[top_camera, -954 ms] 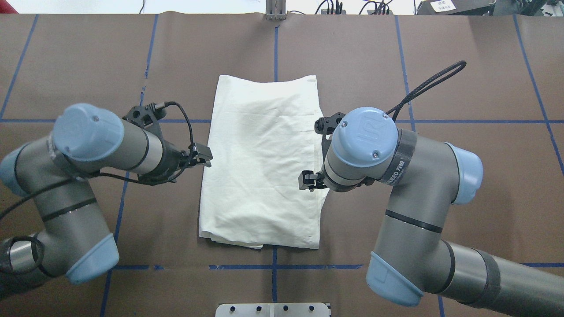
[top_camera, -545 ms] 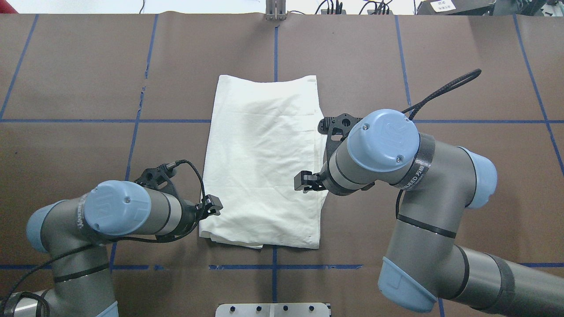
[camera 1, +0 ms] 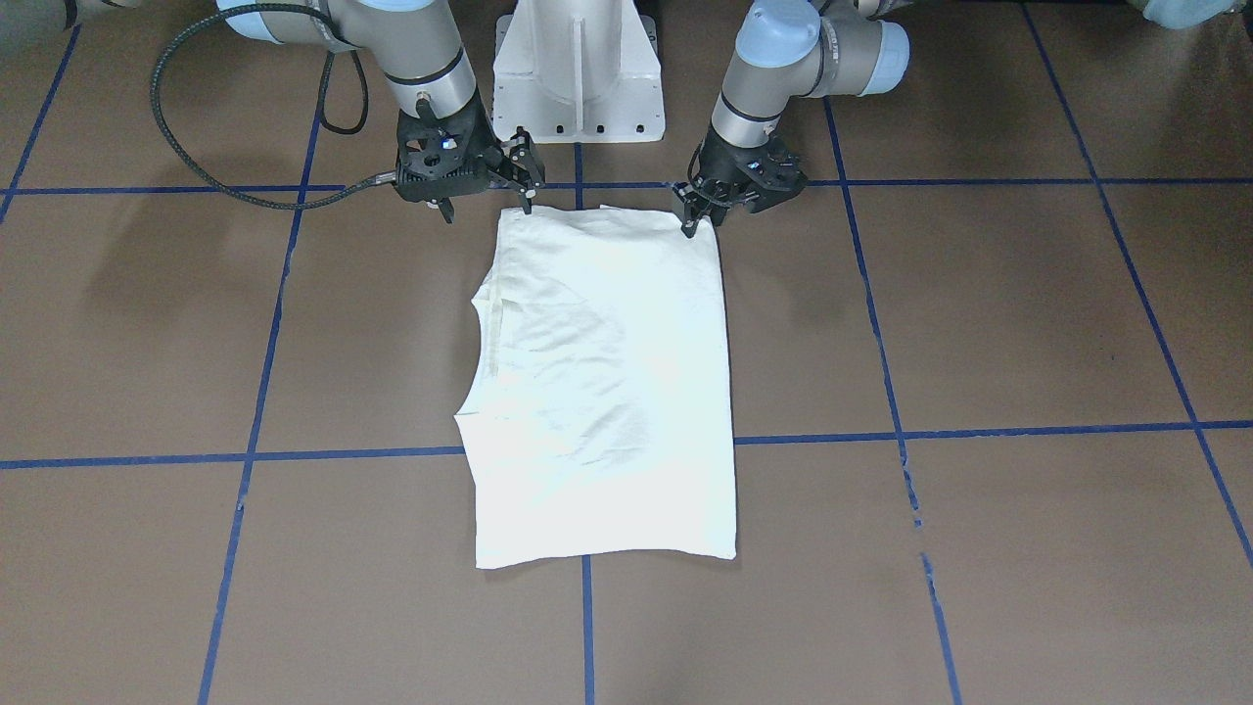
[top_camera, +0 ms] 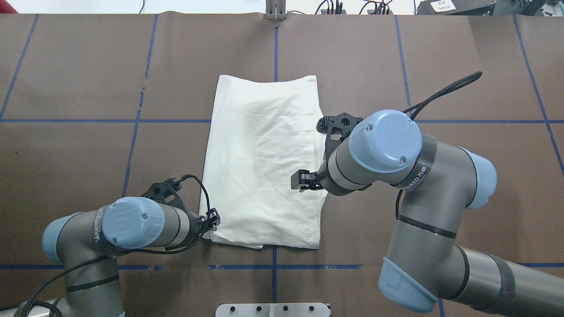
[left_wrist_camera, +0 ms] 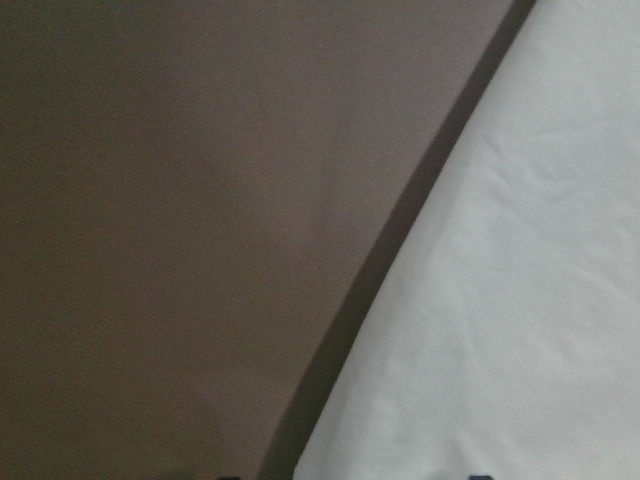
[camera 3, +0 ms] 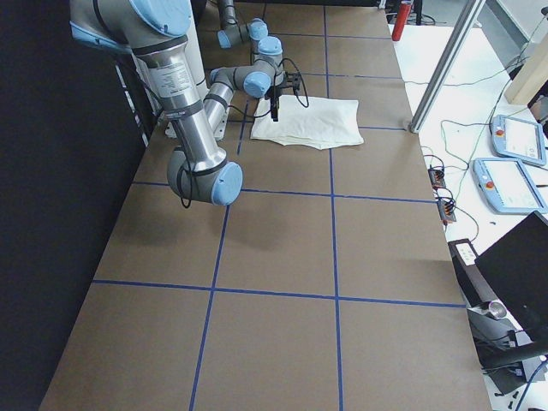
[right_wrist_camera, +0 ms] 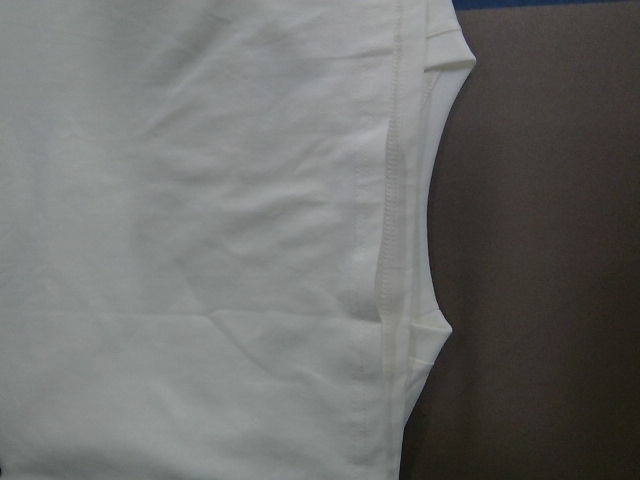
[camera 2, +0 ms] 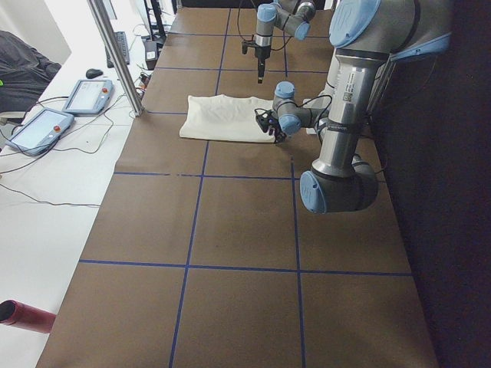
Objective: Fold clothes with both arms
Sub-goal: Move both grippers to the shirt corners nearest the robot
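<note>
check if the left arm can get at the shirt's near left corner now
Probably yes: the left tool sits right at that corner of the folded T-shirt, with nothing between them.

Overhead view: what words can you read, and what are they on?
"UNEED", then characters too blurred: black band on the right arm.
"UR": right arm's blue cap.
Left arm lettering and the white label: too small to read.
T-shirt: no print showing.
</note>
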